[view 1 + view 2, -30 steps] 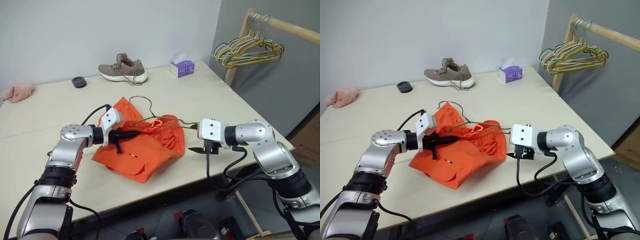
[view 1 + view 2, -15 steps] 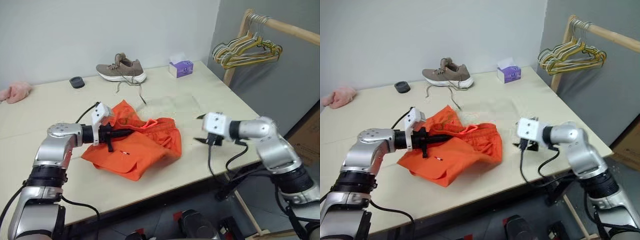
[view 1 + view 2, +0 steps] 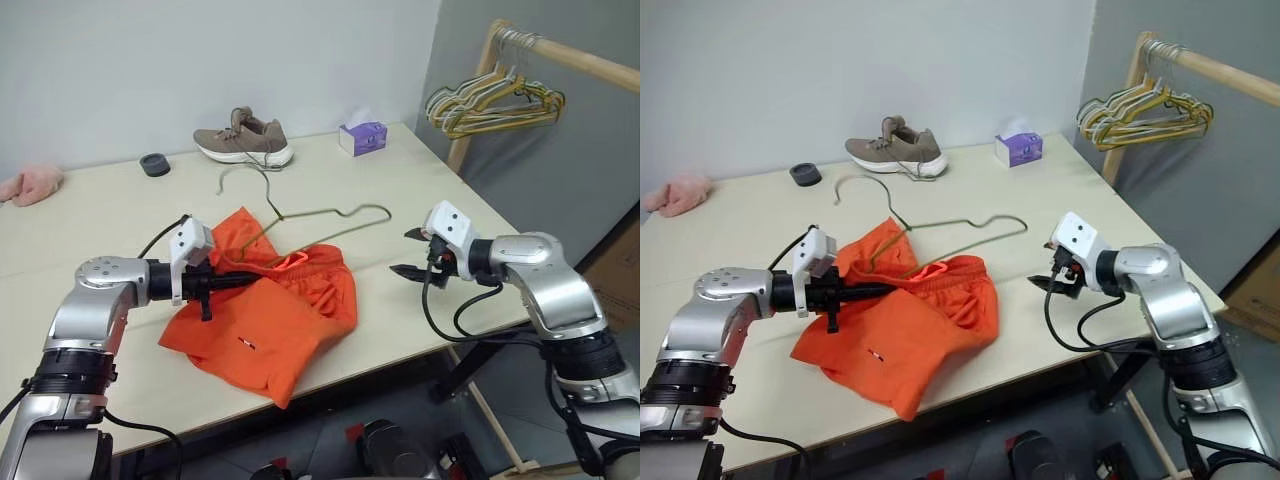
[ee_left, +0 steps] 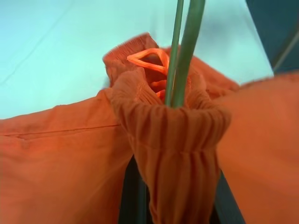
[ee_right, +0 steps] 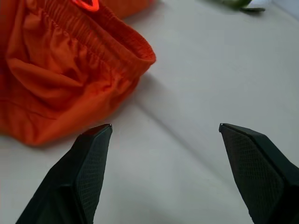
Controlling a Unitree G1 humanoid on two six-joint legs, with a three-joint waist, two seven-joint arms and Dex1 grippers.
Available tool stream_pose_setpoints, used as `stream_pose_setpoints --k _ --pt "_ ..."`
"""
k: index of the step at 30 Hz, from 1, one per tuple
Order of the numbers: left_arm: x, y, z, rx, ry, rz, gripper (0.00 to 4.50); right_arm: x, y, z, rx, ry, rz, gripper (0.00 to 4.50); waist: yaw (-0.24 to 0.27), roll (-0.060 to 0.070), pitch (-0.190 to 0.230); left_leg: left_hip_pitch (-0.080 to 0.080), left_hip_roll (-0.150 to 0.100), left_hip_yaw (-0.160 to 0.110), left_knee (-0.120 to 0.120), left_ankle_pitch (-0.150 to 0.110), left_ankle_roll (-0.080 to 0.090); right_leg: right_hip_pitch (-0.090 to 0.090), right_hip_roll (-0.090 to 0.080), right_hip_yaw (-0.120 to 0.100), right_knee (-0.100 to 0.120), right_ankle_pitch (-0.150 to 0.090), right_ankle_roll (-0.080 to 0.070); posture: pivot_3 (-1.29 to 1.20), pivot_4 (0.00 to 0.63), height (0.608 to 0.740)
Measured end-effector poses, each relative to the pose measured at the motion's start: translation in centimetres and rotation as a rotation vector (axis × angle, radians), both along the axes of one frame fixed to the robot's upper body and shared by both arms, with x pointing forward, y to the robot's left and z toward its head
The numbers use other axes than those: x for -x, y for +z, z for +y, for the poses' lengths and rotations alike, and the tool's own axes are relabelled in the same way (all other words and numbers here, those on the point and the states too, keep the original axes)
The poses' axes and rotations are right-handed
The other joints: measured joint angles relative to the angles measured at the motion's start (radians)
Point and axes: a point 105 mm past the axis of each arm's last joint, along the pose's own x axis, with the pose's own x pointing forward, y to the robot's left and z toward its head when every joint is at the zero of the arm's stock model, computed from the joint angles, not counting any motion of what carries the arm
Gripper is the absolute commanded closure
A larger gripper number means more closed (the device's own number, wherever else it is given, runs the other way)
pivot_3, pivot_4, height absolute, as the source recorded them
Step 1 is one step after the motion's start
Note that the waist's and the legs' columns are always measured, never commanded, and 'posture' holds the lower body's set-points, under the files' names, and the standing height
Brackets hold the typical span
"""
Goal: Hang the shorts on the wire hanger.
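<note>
Left eye view: bright orange soft fabric shorts (image 3: 265, 315) lie crumpled on the pale beige worktop (image 3: 90, 225), near its front edge. Thin dark bronze-grey wire hanger (image 3: 318, 221) lies across their upper edge, hook toward the brown lace-up shoe (image 3: 244, 139) at the back. Left end effector (image 3: 222, 281) is clamped shut on the gathered waistband. Right end effector (image 3: 410, 252) hovers empty beside the shorts, black fingers spread wide.

Right eye view: same layout; the hanger's long wire end reaches toward the right end effector, apart from it.

Left wrist view: waistband bunched tight between the closed fingers; two hanger wires rise from the fold, drawstring loop behind.

Right wrist view: both fingers (image 5: 88, 168) wide apart over bare worktop, shorts' waistband ahead to the left.

Handling, judged: shorts light, limp, prone to slumping; best taken at the elastic waistband. Hanger light, springy, thin, likely to slip or twist; best taken on a straight run of wire near a corner.
</note>
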Motion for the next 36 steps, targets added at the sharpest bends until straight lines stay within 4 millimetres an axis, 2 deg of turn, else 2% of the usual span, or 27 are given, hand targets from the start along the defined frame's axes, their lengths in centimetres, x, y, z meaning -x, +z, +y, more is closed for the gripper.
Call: stream_pose_setpoints --k 2,5,9,12,15,22,25,28,30,32,34,36 --pt "0.3 0.8 -0.4 0.036 -0.02 0.008 4.5 -0.7 -0.7 0.5 -0.041 -0.026 0.056 0.6 -0.004 0.0 0.0 0.0 0.0 0.0 0.0 0.0 0.0 0.0 0.0 0.0 0.001 0.0 0.001 -0.28 0.0 0.74" --pt "0.3 1.7 -0.2 0.046 -0.021 0.009 4.5 -1.5 -0.7 1.7 -0.092 -0.041 0.106 0.6 -0.01 0.0 0.0 0.001 0.0 0.0 0.0 0.0 0.0 0.0 0.0 0.0 0.001 0.001 0.0 -0.28 0.0 0.74" --pt "0.4 1.9 0.0 0.04 -0.017 0.006 4.5 -1.8 -1.4 3.6 -0.129 -0.035 0.184 0.6 -0.016 0.001 -0.002 0.0 0.0 -0.001 0.0 0.0 0.0 0.0 0.001 0.0 0.001 0.001 0.0 -0.26 0.0 0.74" --pt "0.5 1.7 0.1 0.031 -0.017 0.006 4.5 -1.8 -3.4 5.8 -0.212 -0.075 0.363 0.6 -0.02 -0.001 -0.003 0.0 0.001 -0.001 0.0 0.0 0.0 0.0 0.001 0.0 0.001 0.001 0.0 -0.26 0.0 0.74" --pt "0.7 1.6 -0.1 0.021 -0.027 -0.007 4.5 -0.5 -4.5 8.2 -0.304 -0.056 0.545 0.6 -0.018 -0.001 -0.003 -0.001 0.0 -0.001 0.0 0.0 0.0 -0.001 0.001 0.0 0.001 0.001 0.0 -0.26 0.0 0.74" --pt "0.7 1.2 0.0 0.019 -0.006 -0.003 4.5 0.1 -4.5 8.5 -0.341 -0.073 0.625 0.6 0.005 -0.001 -0.005 -0.001 0.0 -0.001 0.0 0.0 0.0 -0.001 0.001 0.0 0.001 0.001 0.0 -0.26 0.0 0.74" --pt "0.5 1.2 0.1 0.019 0.012 -0.012 4.5 0.9 -5.8 8.0 -0.263 -0.071 0.593 1.18 0.01 -0.001 -0.005 -0.001 0.0 -0.001 0.0 0.0 0.0 -0.001 0.001 0.0 0.0 0.001 0.0 -0.26 0.0 0.74" --pt "0.0 1.1 0.0 0.042 0.046 -0.023 4.5 1.7 -6.9 7.1 -0.142 -0.043 0.499 2.22 0.014 -0.001 -0.005 -0.001 0.0 0.0 0.0 0.0 0.0 -0.001 0.0 0.0 -0.001 0.001 0.0 -0.27 0.0 0.74" --pt "-0.2 0.9 -0.1 0.058 0.064 -0.022 4.5 1.9 -7.5 6.2 0.0 -0.012 0.342 2.94 0.016 -0.001 -0.005 -0.002 0.0 0.0 0.0 0.0 0.0 -0.001 0.0 0.0 -0.001 0.001 0.0 -0.27 0.0 0.74" --pt "-0.2 0.8 -0.1 0.062 0.073 -0.02 4.5 1.5 -8.0 5.1 0.116 -0.006 0.196 3.65 0.015 -0.001 -0.005 -0.001 0.0 0.0 0.0 0.0 0.0 -0.001 0.0 0.0 -0.001 0.001 0.0 -0.27 0.0 0.74" --pt "0.0 0.6 0.0 0.061 0.073 -0.012 4.5 1.1 -7.7 5.0 0.135 -0.006 0.125 4.38 0.007 -0.001 -0.005 -0.001 0.0 0.0 0.0 0.0 0.0 -0.001 0.001 0.0 -0.001 0.001 0.0 -0.27 0.0 0.74" --pt "0.2 0.4 -0.2 0.06 0.067 -0.007 4.5 1.3 -7.1 5.3 0.118 0.018 0.098 4.47 0.0 -0.002 -0.005 0.0 0.001 0.0 0.0 0.0 0.0 -0.001 0.001 0.0 0.0 0.001 0.0 -0.28 0.0 0.74"
